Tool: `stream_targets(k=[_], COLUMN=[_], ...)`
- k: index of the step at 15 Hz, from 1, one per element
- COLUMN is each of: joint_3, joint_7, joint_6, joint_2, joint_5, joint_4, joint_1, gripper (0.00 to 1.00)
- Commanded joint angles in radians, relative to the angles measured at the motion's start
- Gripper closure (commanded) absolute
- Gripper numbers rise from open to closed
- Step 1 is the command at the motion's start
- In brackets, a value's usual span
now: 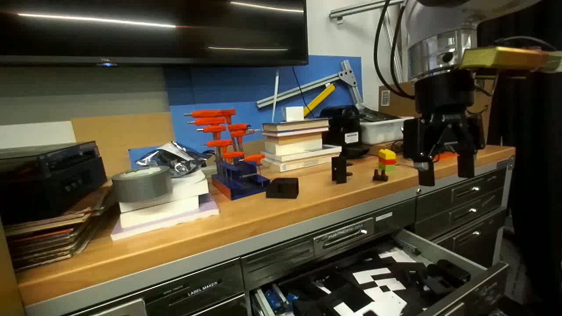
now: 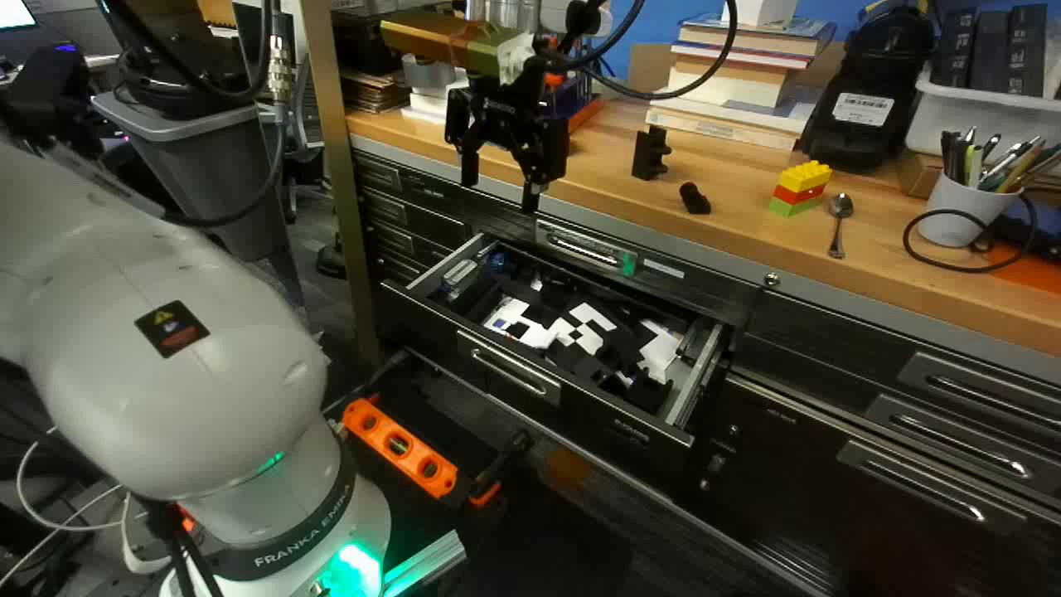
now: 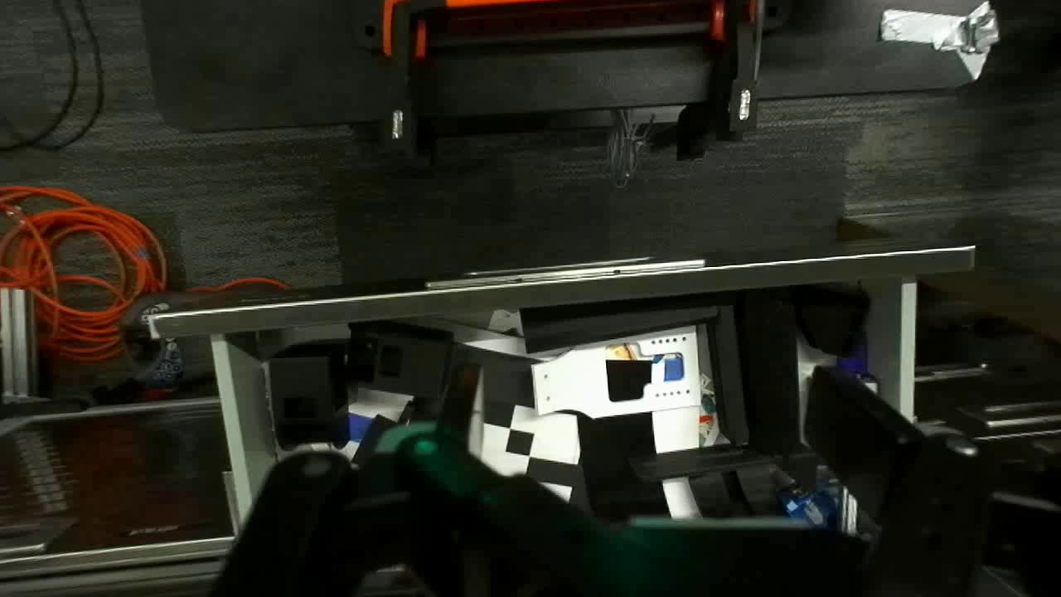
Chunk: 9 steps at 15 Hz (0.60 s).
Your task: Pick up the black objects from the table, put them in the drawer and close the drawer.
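The end effector (image 1: 446, 177) hangs with its jaws spread wide, holding nothing, above the pulled-out drawer (image 2: 584, 414). In the wrist view its fingers (image 3: 862, 419) are blurred, and its dark body hides a good part of the drawer's inside. What shows there is a jumble of black pieces (image 3: 423, 369) and white pieces (image 3: 572, 385), and it is hard to see where one dark thing stops and another starts. The drawer's long axis follows the front edge of the worktop (image 1: 246, 219), with the handle (image 2: 511, 372) facing out; in an exterior view, where a grey side wall (image 1: 439, 251) shows, the frame cuts off part of its front.

In an exterior view a low black box (image 1: 282, 188) lies on the worktop, long axis side to side, just beside a blue stand (image 1: 241, 188) of orange-handled tools (image 1: 213, 120); whether they touch I cannot tell. In an exterior view the end effector (image 2: 499, 189) stands in front of that spot, and the box cannot be made out. A black block (image 1: 338, 170) stands upright, its long axis vertical, with short stubs jutting from one side. A small black piece (image 2: 695, 199) lies between it and the toy bricks (image 2: 801, 189), aslant in an exterior view, too small and dark to tell its exact shape.
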Motion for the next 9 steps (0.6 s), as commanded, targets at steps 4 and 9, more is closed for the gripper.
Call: stream_targets(k=[4,9], joint_3=[0.002,0.002], joint_7=[-0.001,-0.001], joint_6=[-0.002,-0.002], joint_2=[-0.001,-0.001], joint_5=[0.001,0.001], joint_4=[0.012,0.012], joint_1=[-0.002,-0.002], gripper=[0.0,0.0])
